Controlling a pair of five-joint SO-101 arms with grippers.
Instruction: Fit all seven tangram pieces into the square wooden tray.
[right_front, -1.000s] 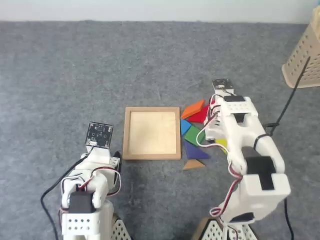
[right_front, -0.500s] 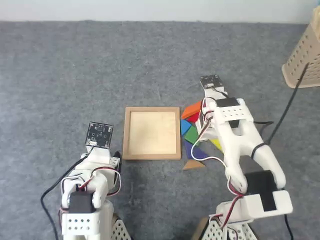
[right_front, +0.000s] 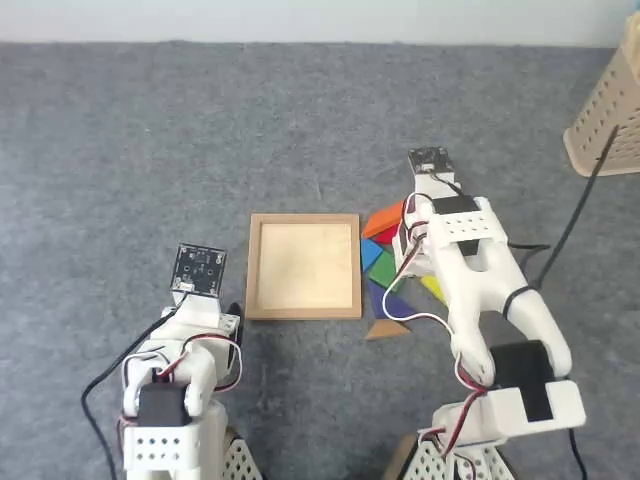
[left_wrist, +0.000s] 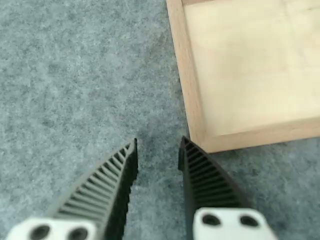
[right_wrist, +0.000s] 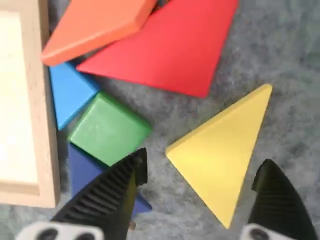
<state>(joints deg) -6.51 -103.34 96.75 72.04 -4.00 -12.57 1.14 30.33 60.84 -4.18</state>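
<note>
While left claw (left_wrist: 158, 143), slightly parted, sits by tray (left_wrist: 193, 107) corner, right claw (right_wrist: 205, 160) gapes empty astride yellow triangle (right_wrist: 226, 144).

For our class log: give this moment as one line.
tray empty | right gripper open over yellow triangle | left gripper open beside tray

Square wooden tray (right_front: 304, 266), lying flat, floor bare. Clustered just beside one edge: orange parallelogram (right_wrist: 100, 25), red triangle (right_wrist: 170, 50), blue triangle (right_wrist: 70, 92), green square (right_wrist: 109, 127), yellow triangle (right_wrist: 225, 150), indigo triangle (right_wrist: 82, 170), tan triangle (right_front: 387, 329).
</note>
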